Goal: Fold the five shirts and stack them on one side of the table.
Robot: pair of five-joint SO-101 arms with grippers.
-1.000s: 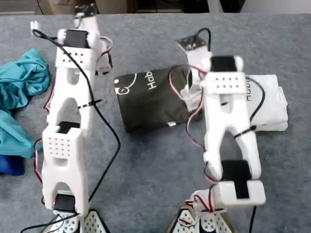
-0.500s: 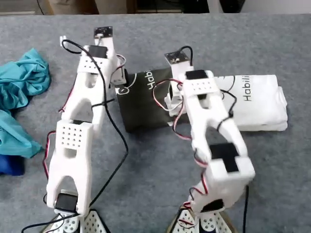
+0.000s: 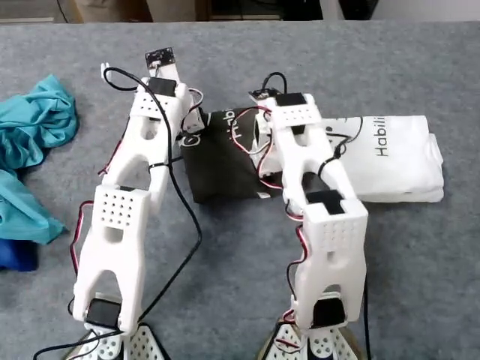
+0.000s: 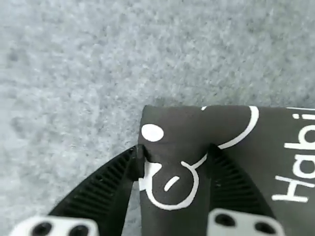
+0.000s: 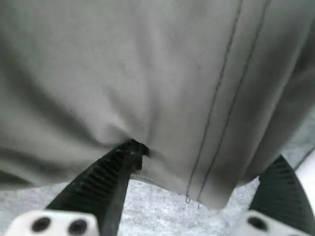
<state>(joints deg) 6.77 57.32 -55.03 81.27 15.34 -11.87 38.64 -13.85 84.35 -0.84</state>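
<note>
Two white arms are bending over a folded black shirt (image 3: 221,169) that is lying print side up in the middle of the grey tabletop (image 3: 225,262). The left pincer (image 4: 175,152) is standing released over the shirt's far left corner. One black finger (image 4: 129,167) is sitting right at the folded edge and the other is resting on the fabric beside the white drawing. The cloth between them is lying flat, not bunched. The right pincer (image 5: 206,155) is gaping wide over the same shirt, nearer the side that faces the white one. Its fingers are straddling a stitched hem and gripping nothing.

Just to the right, a folded white shirt (image 3: 397,161) is lying square. The right arm is blocking the line where the two shirts meet, so I cannot tell whether they are touching. Over at the left edge a crumpled teal shirt (image 3: 37,124) is sprawling in a heap, with a scrap of dark blue cloth (image 3: 15,256) poking in near it.
</note>
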